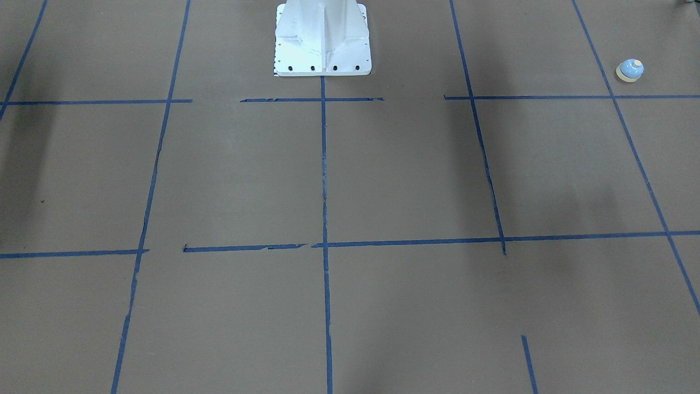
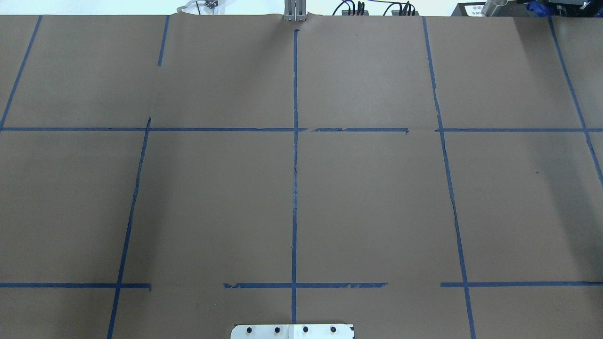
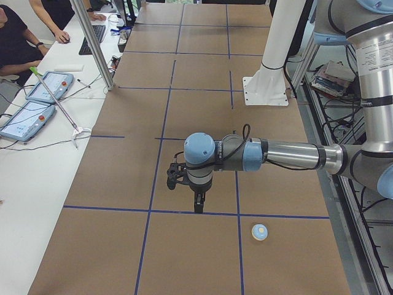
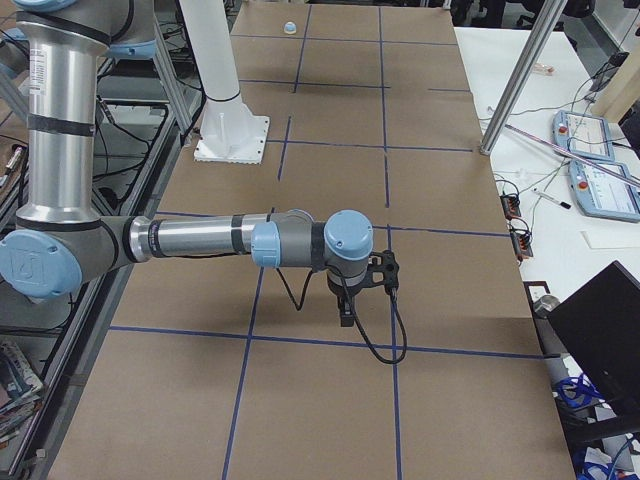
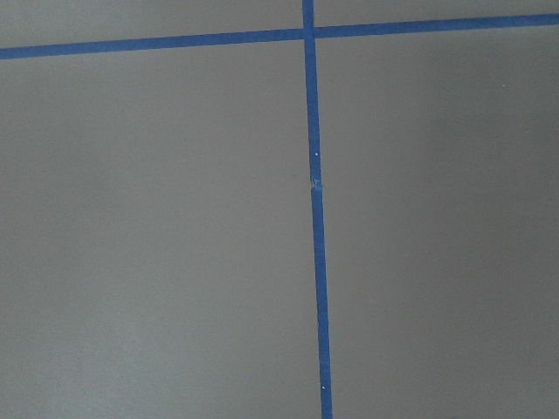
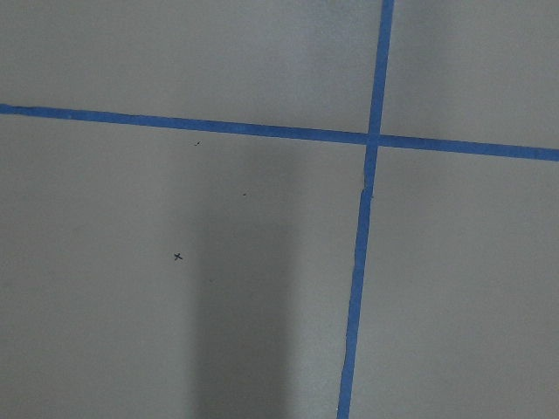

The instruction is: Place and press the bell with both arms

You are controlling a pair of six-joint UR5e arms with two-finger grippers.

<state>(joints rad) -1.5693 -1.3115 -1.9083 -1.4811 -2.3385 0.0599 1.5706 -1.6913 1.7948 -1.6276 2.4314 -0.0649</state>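
The bell point(image 1: 630, 70) is a small light-blue dome with a cream button and base ring. It stands on the brown table near the robot's left end, and also shows in the exterior left view point(image 3: 260, 232) and, tiny, at the far end in the exterior right view point(image 4: 289, 27). My left gripper point(image 3: 198, 206) points down over a blue tape line, apart from the bell. My right gripper point(image 4: 346, 318) points down at the table's other end, far from the bell. Both grippers show only in the side views, so I cannot tell whether they are open or shut.
The white flared pedestal point(image 1: 322, 44) stands at the robot's edge of the table, mid-width. Blue tape lines point(image 2: 295, 188) divide the brown surface into squares. A white side bench with tablets point(image 3: 37, 101) and a metal post point(image 3: 95, 46) runs along the operators' side, where people sit.
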